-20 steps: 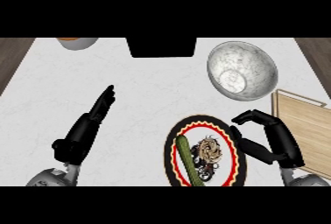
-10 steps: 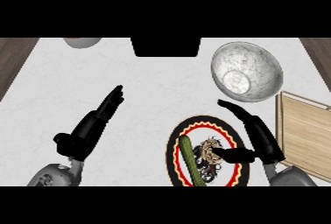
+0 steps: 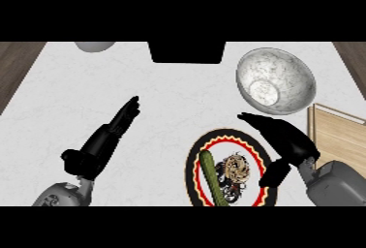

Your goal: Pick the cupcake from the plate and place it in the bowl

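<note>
The cupcake (image 3: pixel 235 169), brown with swirled topping, sits on a black plate (image 3: pixel 197 160) with red and yellow rim rings, at the lower middle right. A green cucumber-like stick (image 3: pixel 211 175) lies beside it on the plate. My right hand (image 3: pixel 286 138) hovers over the plate's right rim, fingers stretched toward the upper left and thumb hanging down just right of the cupcake; it holds nothing. The marbled grey bowl (image 3: pixel 275 80) stands at the upper right, beyond the plate. My left hand (image 3: pixel 107 136) rests at the left, fingers straight and pointing up right.
A wooden board (image 3: pixel 340 135) lies at the right edge, next to my right forearm. A grey round object (image 3: pixel 94 46) and a black block (image 3: pixel 187 51) sit at the counter's far edge. Wood floor shows at both upper corners.
My right hand has moved slightly right and back toward the plate's right rim, its thumb drawing back to just right of the cupcake. The left hand has barely shifted. The view has tilted slightly.
</note>
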You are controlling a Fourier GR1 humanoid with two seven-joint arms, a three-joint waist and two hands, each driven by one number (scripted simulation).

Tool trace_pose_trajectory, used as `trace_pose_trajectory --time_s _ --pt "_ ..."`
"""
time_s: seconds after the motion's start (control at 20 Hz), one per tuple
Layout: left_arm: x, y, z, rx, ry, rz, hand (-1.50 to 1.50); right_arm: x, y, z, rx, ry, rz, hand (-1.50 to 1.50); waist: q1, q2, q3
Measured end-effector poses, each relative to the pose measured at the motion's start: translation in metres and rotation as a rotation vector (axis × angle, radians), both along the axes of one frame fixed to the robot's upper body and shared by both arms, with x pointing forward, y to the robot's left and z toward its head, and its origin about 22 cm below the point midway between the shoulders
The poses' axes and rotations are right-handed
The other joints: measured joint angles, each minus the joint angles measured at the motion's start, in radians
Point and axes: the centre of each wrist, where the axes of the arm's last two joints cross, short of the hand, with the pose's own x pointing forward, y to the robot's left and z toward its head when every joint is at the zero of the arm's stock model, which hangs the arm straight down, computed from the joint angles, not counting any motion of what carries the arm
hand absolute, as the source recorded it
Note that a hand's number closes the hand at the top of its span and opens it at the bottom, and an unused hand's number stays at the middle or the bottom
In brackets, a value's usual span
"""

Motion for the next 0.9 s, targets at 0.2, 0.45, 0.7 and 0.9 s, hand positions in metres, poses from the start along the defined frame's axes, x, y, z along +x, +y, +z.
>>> trace_pose_trajectory --time_s 0.2,0.45,0.7,0.9 --pt "0.002 0.000 -0.003 0.003 0.000 0.007 0.00 0.003 0.027 0.028 -0.100 0.154 0.027 -1.50 -0.008 0.001 0.001" --pt "0.007 0.003 0.002 -0.002 -0.004 0.010 0.00 0.005 0.057 0.048 -0.136 0.271 0.043 -1.50 -0.012 0.002 0.004" --pt "0.010 0.005 0.002 -0.003 -0.004 0.018 0.00 0.003 0.071 0.049 -0.133 0.297 0.050 -1.50 -0.015 0.003 0.005" --pt "0.010 -0.001 -0.001 0.000 0.003 0.020 0.00 -0.004 0.078 0.046 -0.143 0.289 0.061 -1.50 -0.017 0.003 0.005"
